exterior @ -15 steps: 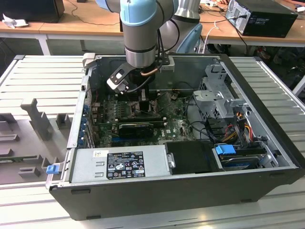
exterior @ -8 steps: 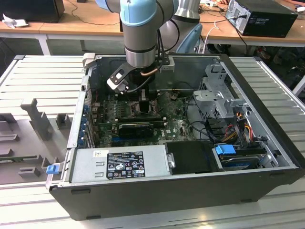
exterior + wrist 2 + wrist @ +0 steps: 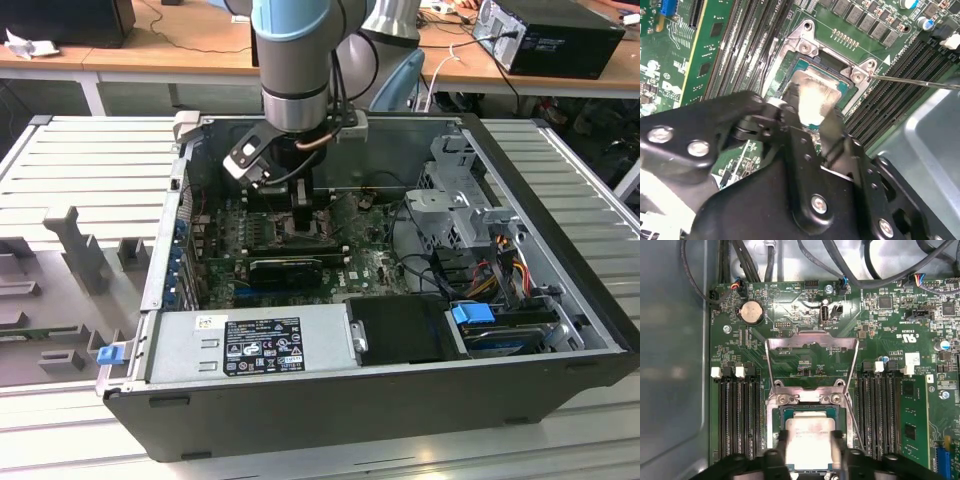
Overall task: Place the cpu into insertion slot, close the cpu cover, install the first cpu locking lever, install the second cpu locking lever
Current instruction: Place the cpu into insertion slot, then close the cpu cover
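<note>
The cpu, a silver-tan square chip, sits in or just over the insertion slot, with a black finger close against each of two opposite edges. My gripper is still open around the cpu. The slot's metal rim frames the chip in both wick wrist views. The cpu cover is swung open and lies back past the hinge. Thin wire levers stand loose beside the slot, one of them sticking out sideways. In the exterior view the gripper is deep inside the computer case, hiding the slot.
Black memory slots flank the socket on both sides. A long black card lies across the board near the gripper. A power supply, drive cage and loose cables crowd the case. A grey case wall borders the board.
</note>
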